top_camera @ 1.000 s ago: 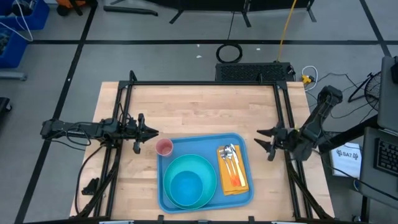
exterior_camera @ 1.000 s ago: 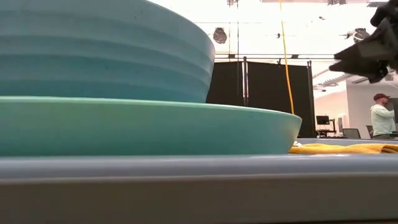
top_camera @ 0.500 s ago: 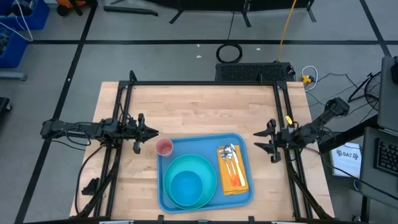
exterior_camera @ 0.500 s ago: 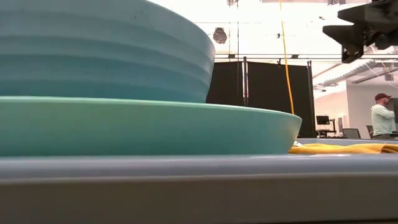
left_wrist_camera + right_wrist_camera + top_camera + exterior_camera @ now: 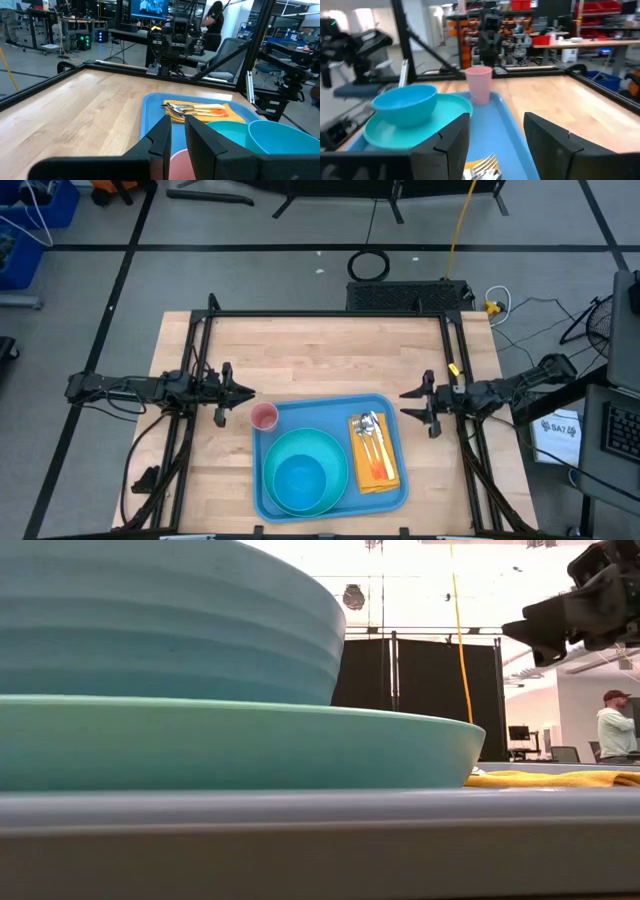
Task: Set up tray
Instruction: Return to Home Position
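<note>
The blue tray point(image 5: 322, 403) lies flat on the wooden table near its front edge. On it rest a turquoise plate point(image 5: 335, 448) with a blue bowl point(image 5: 300, 478), a pink cup point(image 5: 264, 416) at the far left corner, and a yellow napkin point(image 5: 378, 470) with cutlery point(image 5: 368, 430) on top. My left gripper point(image 5: 248, 392) hovers left of the cup, its fingers all but together and nothing between them. My right gripper point(image 5: 403, 404) hovers open just right of the tray, pointing level at it and clear of it.
Black frame rails point(image 5: 325, 314) run along the table's far, left and right sides. Bare wood point(image 5: 320, 355) spreads over the far half of the table. In the low view, plate point(image 5: 250, 745) and bowl point(image 5: 150, 620) fill the foreground, and a person point(image 5: 612, 725) stands far behind.
My right arm has swung round and folded back until it lies level across the table's right edge. Its gripper has turned and rolled to face the tray squarely and has shifted slightly toward the tray. It stays open. Nothing on the tray has moved.
</note>
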You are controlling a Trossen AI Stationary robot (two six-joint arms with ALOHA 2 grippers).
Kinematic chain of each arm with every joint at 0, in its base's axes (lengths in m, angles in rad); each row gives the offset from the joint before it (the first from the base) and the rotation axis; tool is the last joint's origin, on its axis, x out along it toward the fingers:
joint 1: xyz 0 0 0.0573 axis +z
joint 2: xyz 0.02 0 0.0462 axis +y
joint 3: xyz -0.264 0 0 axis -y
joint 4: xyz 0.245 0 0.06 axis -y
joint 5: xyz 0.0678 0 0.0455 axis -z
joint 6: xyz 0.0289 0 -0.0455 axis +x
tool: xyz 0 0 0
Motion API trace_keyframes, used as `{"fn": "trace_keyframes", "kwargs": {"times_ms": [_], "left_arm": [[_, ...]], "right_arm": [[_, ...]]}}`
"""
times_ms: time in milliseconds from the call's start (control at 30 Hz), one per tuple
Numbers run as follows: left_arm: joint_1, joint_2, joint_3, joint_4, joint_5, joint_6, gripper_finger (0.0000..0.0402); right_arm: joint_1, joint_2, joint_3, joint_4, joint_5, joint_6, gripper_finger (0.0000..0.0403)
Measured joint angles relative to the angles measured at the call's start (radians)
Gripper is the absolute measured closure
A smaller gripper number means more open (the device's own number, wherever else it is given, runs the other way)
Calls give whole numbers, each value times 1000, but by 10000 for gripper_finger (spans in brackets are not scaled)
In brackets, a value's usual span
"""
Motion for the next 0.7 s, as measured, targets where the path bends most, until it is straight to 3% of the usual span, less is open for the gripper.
{"fn": "trace_keyframes", "kwargs": {"times_ms": [333,533,700], "left_arm": [[0,0,0,0,0,0,344],[0,0,0,0,0,0,344],[0,0,0,0,0,0,344]], "right_arm": [[-3,0,-1,-38,-28,-6,252],[-3,0,-2,-34,-11,148,261],[-2,0,-2,-34,-11,174,256]]}}
